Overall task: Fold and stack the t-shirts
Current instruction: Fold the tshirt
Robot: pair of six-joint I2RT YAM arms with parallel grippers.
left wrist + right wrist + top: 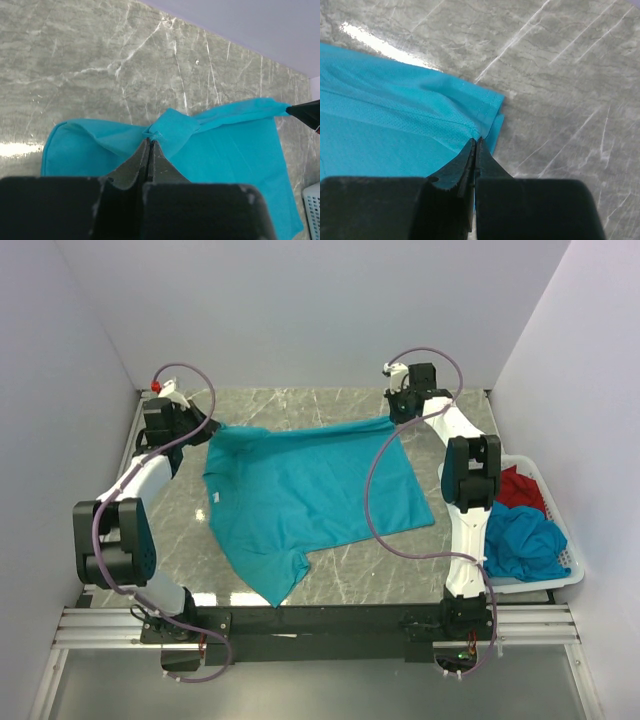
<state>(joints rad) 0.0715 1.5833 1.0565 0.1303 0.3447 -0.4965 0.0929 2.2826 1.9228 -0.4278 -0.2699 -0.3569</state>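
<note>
A teal t-shirt (300, 495) lies spread on the grey marble table, its far edge pulled taut between my two grippers. My left gripper (205, 428) is shut on the shirt's far left corner, pinching a bunch of teal cloth (167, 131) at its fingertips (150, 142). My right gripper (400, 418) is shut on the shirt's far right hem corner (487, 112), the fingertips (475, 141) closed on the cloth. A bright blue t-shirt (522, 540) and a red t-shirt (518, 487) lie crumpled in the basket at the right.
A white slatted plastic basket (560, 575) stands at the table's right edge, beside the right arm; its corner shows in the left wrist view (312, 207). White walls close in the table at the back and both sides. Bare marble (300, 405) lies beyond the shirt.
</note>
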